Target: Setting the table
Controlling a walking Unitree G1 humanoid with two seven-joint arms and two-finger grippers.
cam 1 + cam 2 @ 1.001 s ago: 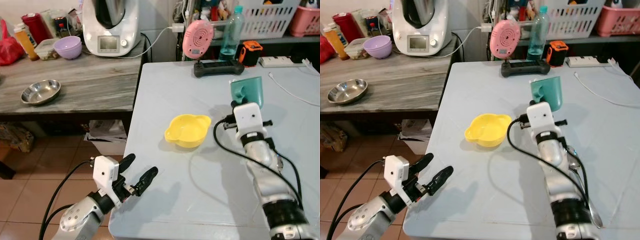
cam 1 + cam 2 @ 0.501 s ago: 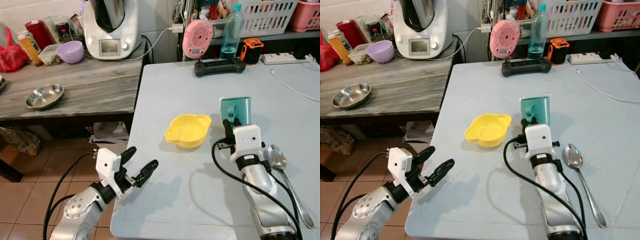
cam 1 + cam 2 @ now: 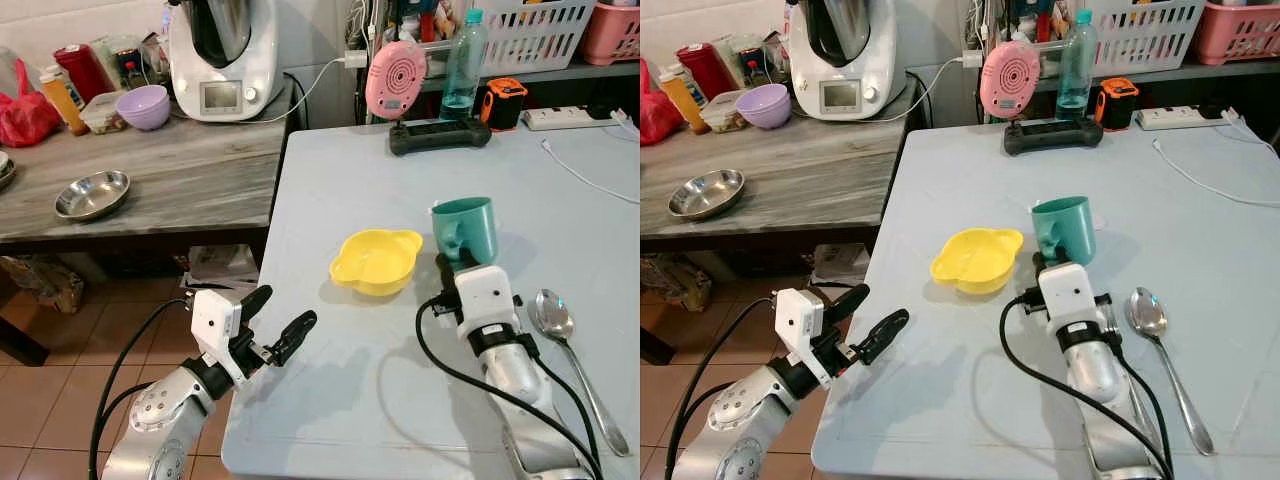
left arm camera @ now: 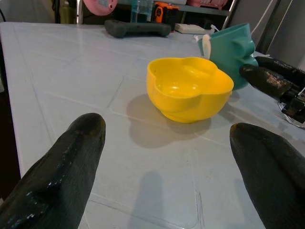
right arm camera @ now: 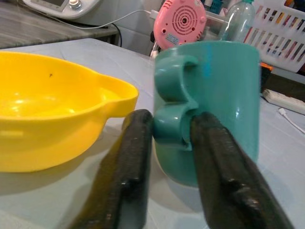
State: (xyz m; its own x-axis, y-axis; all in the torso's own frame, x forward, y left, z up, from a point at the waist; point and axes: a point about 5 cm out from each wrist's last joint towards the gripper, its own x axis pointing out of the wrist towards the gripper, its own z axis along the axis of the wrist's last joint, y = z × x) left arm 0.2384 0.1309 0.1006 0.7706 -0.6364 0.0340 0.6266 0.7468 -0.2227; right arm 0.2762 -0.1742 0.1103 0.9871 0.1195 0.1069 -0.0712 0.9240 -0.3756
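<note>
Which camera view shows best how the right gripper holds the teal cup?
The right wrist view: both fingers pinch the teal cup by its handle. Both eye views show the cup upright beside the yellow bowl, grip hidden.

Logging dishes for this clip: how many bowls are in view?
3: yellow bowl on the blue table; steel bowl and purple bowl on the grey side counter. Clutter may hide more.

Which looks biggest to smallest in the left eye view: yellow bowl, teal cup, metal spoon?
1. Yellow plastic bowl.
2. Teal plastic cup.
3. Metal spoon, long but thin.

Bowl and cup look close in size, so that order is unsure.
</note>
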